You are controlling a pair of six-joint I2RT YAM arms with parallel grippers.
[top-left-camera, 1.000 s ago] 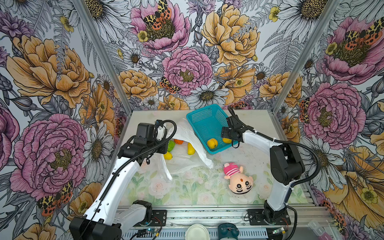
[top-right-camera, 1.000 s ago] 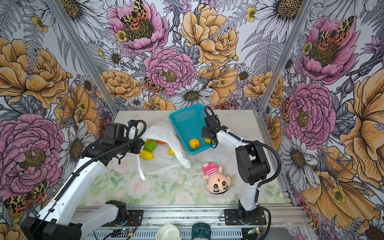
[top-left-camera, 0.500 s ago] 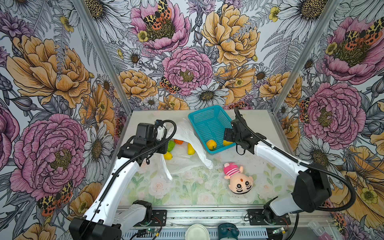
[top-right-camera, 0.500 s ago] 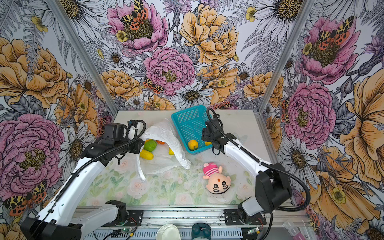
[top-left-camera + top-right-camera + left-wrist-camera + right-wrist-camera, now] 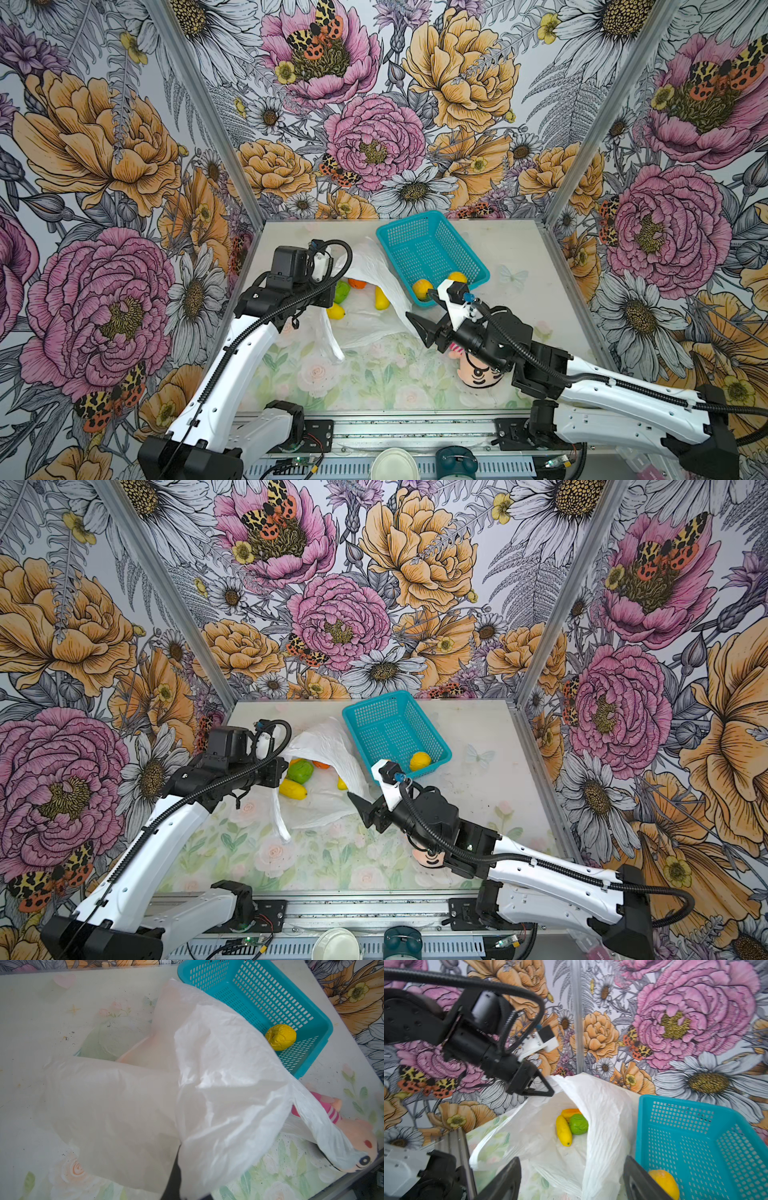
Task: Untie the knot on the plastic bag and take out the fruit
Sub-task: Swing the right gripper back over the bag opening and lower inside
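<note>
Item one: the plastic bag (image 5: pixel 374 266), thin white film. We log it on the left half of the bench (image 5: pixel 519 257), toward the back edge, with its mouth gaping toward the right front and one loose handle strip (image 5: pixel 328 336) trailing toward the front edge. Its right fold leans against the teal basket (image 5: pixel 424 249), which sits at the middle of the back edge. Item two: the left gripper (image 5: pixel 550 1093), closed, pinching the bag's upper rim and holding it raised off the bench on the left side. Item three: the right gripper (image 5: pixel 424 309), fingers spread wide and empty, just in front of the basket's near corner at the bag's right fold. In the right wrist view the bag's mouth lies ahead of it, between its fingers (image 5: pixel 506 1180). We cannot tell whether it touches the film. Item four: the fruit inside the bag, namely one green fruit (image 5: pixel 578 1124), one yellow oblong fruit (image 5: pixel 563 1130) touching it, one orange fruit (image 5: pixel 570 1111) behind both, and a second yellow fruit (image 5: pixel 381 298) nearer the basket. Item five: two yellow-orange round fruits (image 5: pixel 422 289) in the basket's front corner. Item six: a plush doll (image 5: pixel 478 372) near the front edge, partly under the right arm.
</note>
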